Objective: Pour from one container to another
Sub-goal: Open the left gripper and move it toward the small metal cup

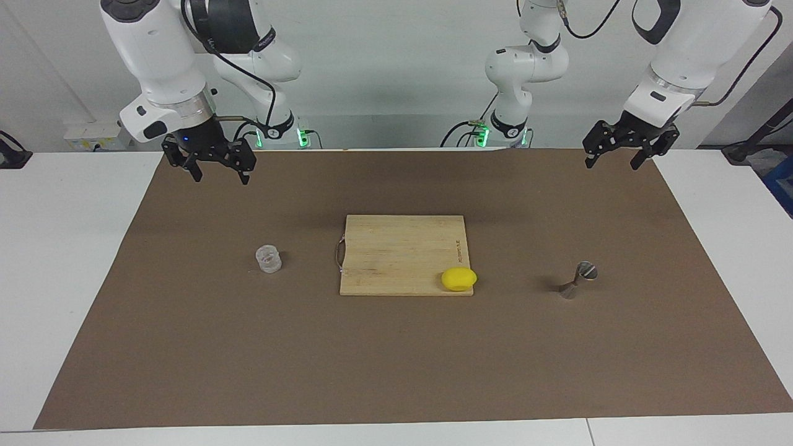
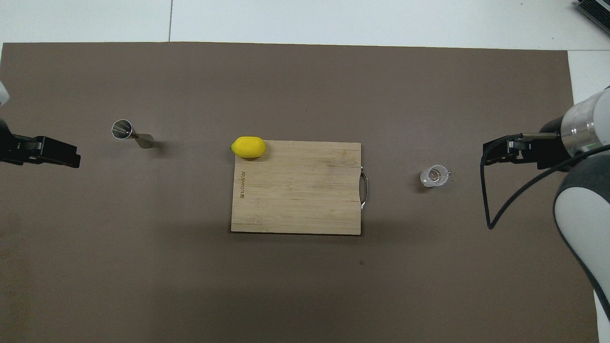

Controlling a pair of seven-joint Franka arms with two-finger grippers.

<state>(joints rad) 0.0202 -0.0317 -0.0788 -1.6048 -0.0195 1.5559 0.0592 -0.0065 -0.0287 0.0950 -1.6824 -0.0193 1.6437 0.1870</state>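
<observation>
Glass cup [image 1: 268, 259], sitting left of centre in the facing view, is looking light, slippery, fragile; I'd be gripping its sides. Right gripper [image 1: 214, 173] and left gripper [image 1: 617, 160] are hanging wide open, empty.

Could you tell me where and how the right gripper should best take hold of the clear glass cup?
Probably around its straight side wall, just below the rim. The glass cup stands upright and alone on the brown mat, toward the right arm's end, so the open right gripper can descend and straddle it sideways, leaving the mouth free for pouring into the jigger.
</observation>
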